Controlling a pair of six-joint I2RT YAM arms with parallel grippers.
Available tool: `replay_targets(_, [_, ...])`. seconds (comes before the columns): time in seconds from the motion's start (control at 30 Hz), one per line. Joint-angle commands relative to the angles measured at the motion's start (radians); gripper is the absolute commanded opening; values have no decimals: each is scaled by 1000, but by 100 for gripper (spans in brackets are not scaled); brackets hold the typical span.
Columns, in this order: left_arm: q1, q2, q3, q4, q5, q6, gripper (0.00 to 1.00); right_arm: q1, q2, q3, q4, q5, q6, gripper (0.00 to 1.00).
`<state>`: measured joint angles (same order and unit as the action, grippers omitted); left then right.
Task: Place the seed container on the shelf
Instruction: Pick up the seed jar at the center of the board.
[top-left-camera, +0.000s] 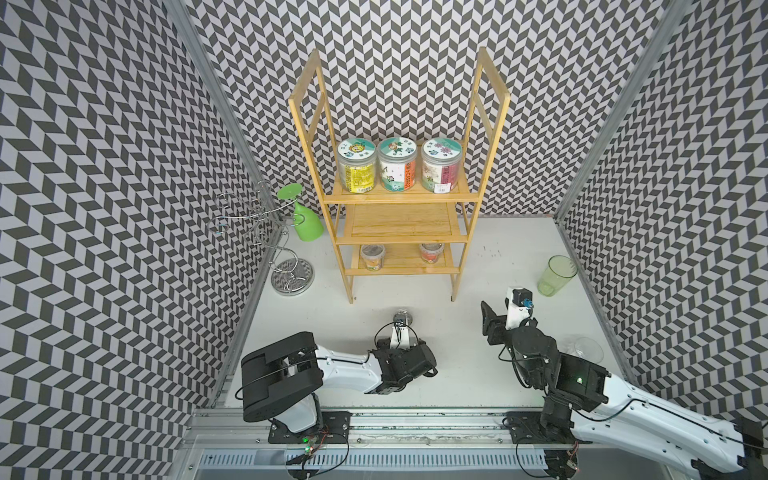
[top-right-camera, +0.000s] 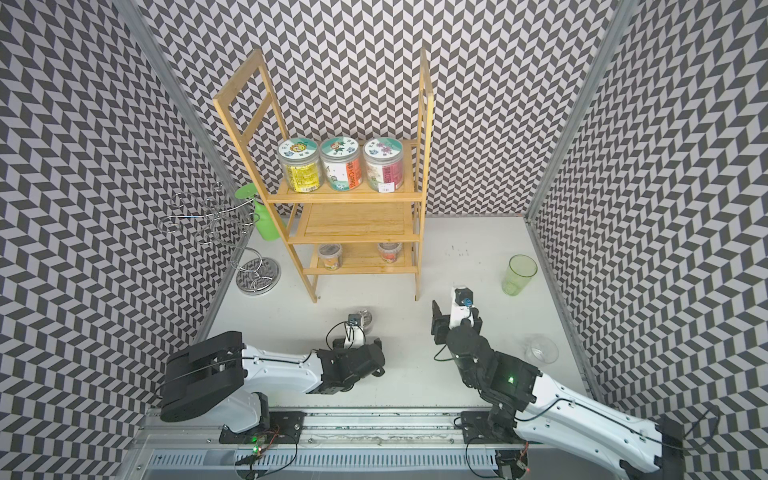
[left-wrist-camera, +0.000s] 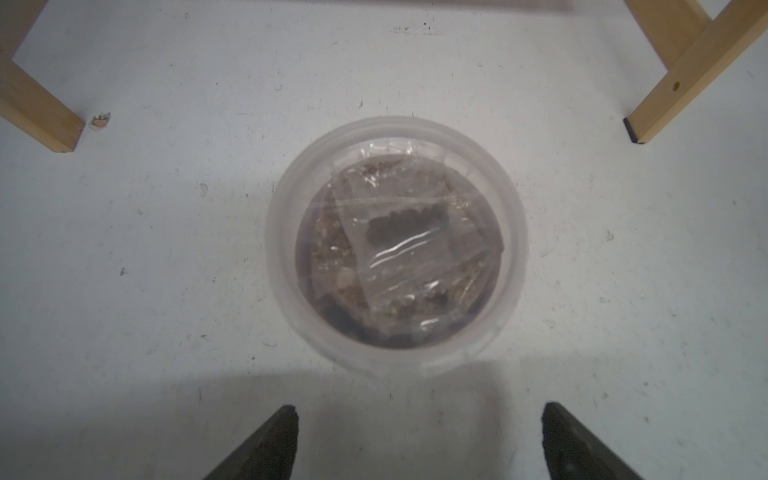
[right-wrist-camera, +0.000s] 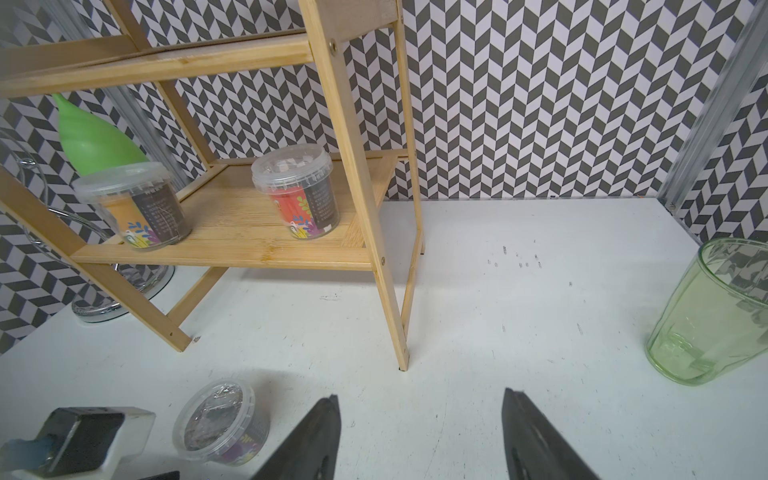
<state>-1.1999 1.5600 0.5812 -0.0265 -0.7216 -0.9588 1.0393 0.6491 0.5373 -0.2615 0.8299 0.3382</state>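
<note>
**Seed container** (left-wrist-camera: 397, 245): small round clear tub with its lid on. It stands upright on the table (top-left-camera: 498, 257) just in front of the shelf (top-left-camera: 400, 238), between the two front legs and a little out from them. Through the lid we see a clear bag of dark seeds over brownish fill. It is not yet on any tier.

**Key relation:** the left gripper (left-wrist-camera: 419, 411) hangs over the table on the tub's far side from the shelf, looking down at a slant. The tub lies just ahead of the fingertips, toward the shelf. The jaws stand apart with nothing between them and do not touch the tub. The tub's axis is vertical and its outline round, so we judge that no approach angle is favoured. We cannot tell whether the gap would clear the lid.

The left arm is plainly the nearer. The right gripper (right-wrist-camera: 420, 397) sits out from the shelf's right front leg, well apart from the tub, its jaws spread and empty.

**Shelf:**
- The top tier carries three large jars (top-left-camera: 397, 170) in a row.
- The middle tier is bare.
- The bottom tier holds two small tubs (right-wrist-camera: 297, 195) with a gap between them.
- We judge the middle tier or that gap to be the free spots.

**Surface:** the white table is scuffed and specked.

**Room:** a green tumbler (top-left-camera: 556, 275) and a clear glass (top-left-camera: 588, 349) stand right of the shelf. A wire stand (top-left-camera: 291, 276) with a hanging green goblet (top-left-camera: 305, 222) stands to its left. Chevron-patterned walls (top-left-camera: 124, 166) close three sides.
</note>
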Motion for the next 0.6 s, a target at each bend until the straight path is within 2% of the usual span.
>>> replay_targets(0.0, [26, 7, -25, 52, -7, 6, 90, -8, -1, -4, 30, -6, -12, 65])
replay_targets(0.43, [55, -18, -46, 127, 28, 59, 83, -31, -11, -18, 33, -20, -7, 65])
replay_targets(0.57, [55, -26, -51, 139, 38, 75, 89, -32, -26, -26, 28, -17, -1, 65])
